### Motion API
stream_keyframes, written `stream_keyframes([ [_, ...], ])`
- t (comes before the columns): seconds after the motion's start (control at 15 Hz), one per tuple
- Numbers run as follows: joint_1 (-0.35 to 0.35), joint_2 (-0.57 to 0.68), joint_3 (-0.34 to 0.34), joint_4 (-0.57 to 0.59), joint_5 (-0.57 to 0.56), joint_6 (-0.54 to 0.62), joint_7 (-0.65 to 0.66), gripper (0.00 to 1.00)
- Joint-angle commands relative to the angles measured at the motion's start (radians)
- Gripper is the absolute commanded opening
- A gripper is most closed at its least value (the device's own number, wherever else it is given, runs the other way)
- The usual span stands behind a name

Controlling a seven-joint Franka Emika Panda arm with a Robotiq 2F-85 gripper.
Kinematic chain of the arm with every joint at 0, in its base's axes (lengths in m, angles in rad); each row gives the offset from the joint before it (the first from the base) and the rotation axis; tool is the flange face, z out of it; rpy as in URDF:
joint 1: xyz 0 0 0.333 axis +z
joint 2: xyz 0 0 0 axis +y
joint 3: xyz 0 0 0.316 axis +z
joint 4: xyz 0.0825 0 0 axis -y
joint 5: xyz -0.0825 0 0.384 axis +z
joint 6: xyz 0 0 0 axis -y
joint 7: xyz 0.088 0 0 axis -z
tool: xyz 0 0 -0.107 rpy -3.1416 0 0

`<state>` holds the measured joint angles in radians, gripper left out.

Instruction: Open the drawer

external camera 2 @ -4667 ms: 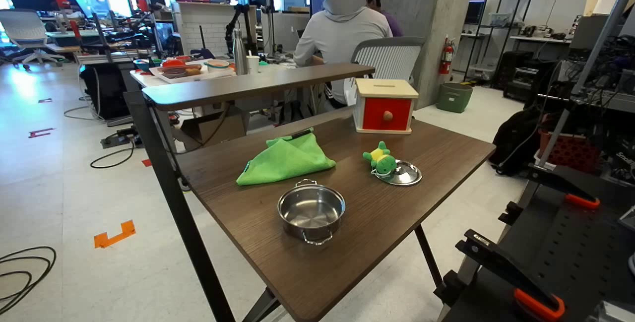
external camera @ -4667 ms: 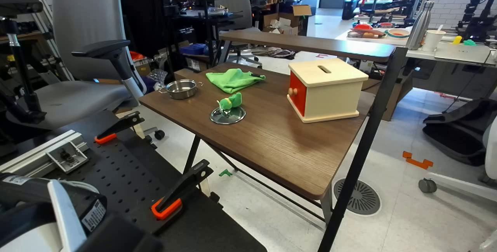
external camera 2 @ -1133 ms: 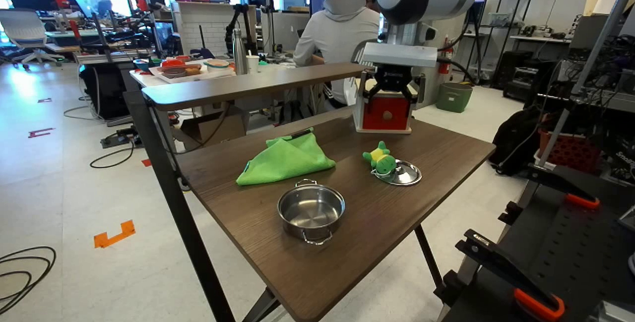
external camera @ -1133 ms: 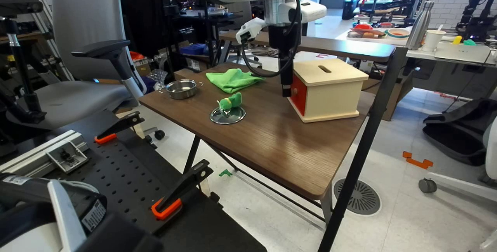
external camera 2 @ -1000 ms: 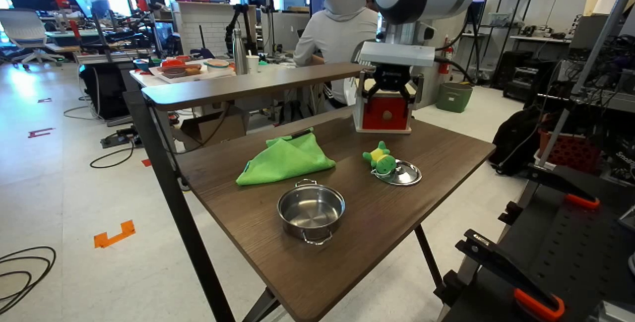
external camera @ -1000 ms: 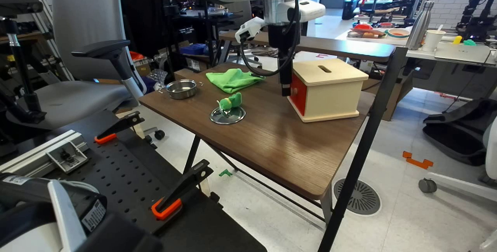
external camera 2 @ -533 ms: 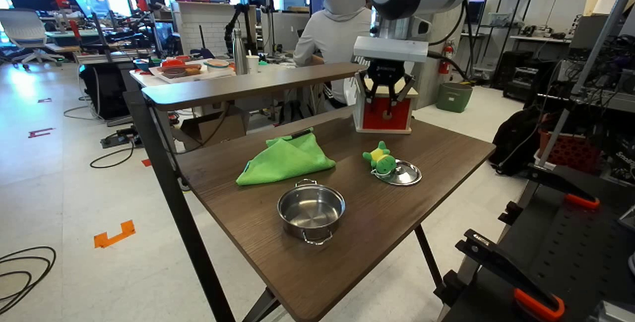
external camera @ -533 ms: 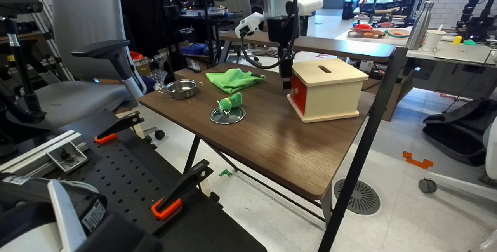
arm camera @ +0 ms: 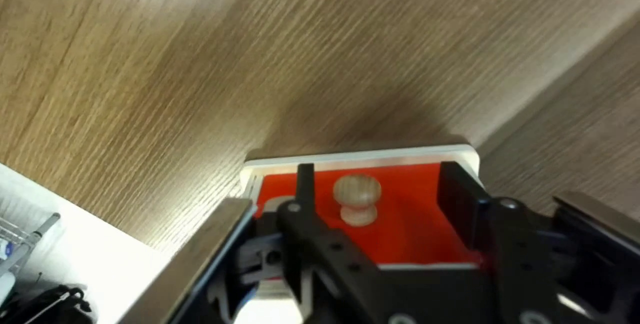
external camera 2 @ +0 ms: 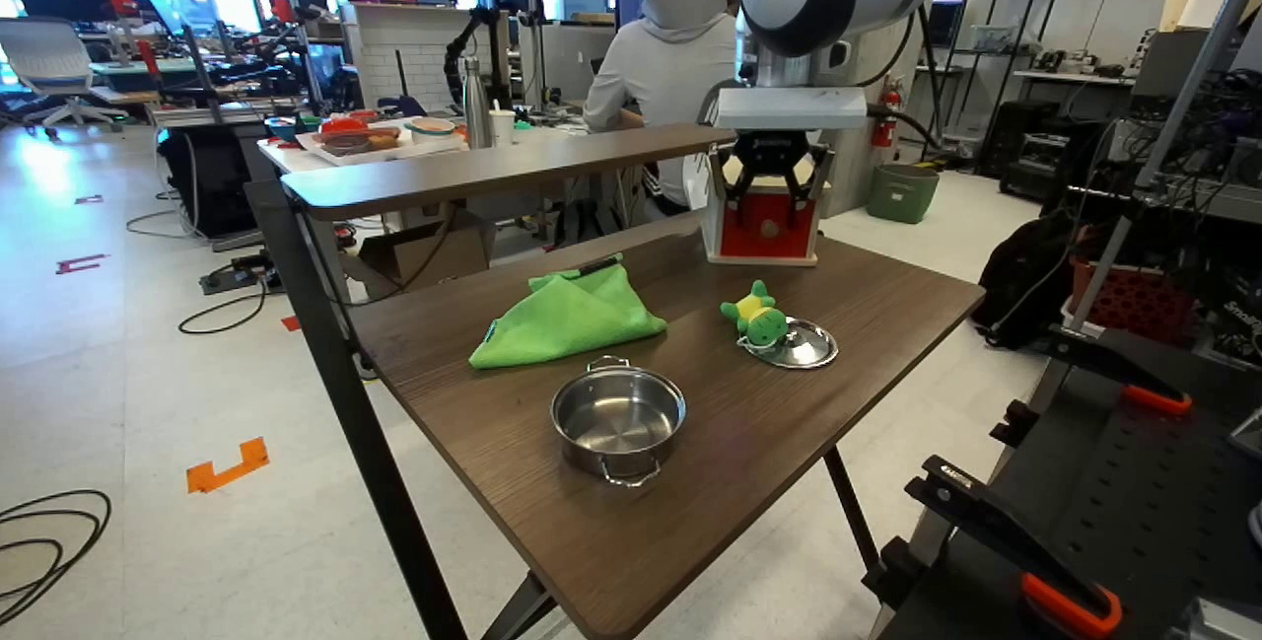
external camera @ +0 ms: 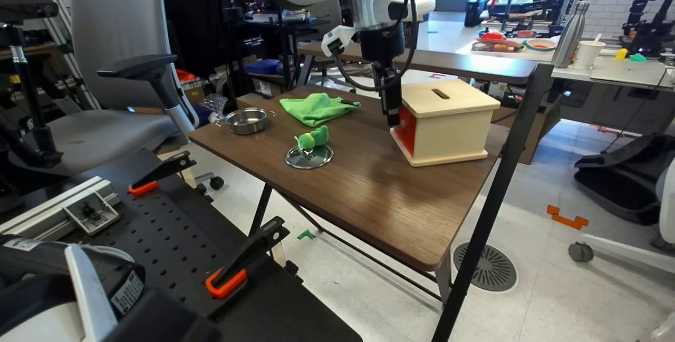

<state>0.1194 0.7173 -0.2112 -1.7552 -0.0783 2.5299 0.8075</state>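
Drawer (external camera 2: 769,245) closed in wooden box (external camera: 451,136). Hand (arm camera: 376,179) spread, knob (arm camera: 357,191) appearing between its fingers (arm camera: 306,184) in wrist view. Pot (external camera 2: 618,420) upright on counter (external camera 2: 720,453), bare metal inside.

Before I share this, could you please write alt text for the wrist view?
A round wooden knob on the red drawer front shows, untouched, between the fingers of the open gripper. Brown wood-grain tabletop fills the upper half.
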Motion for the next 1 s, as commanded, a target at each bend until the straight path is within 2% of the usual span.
stream_keyframes([
  [0.0, 0.021, -0.004, -0.018, -0.040, -0.050, 0.015, -0.044, 0.95],
  [0.13, 0.017, 0.000, -0.017, -0.048, -0.056, 0.012, -0.064, 1.00],
  [0.8, 0.011, 0.015, -0.038, -0.027, -0.042, 0.027, -0.075, 0.99],
  [0.93, 0.022, 0.024, -0.045, -0.021, -0.046, 0.052, -0.058, 0.75],
])
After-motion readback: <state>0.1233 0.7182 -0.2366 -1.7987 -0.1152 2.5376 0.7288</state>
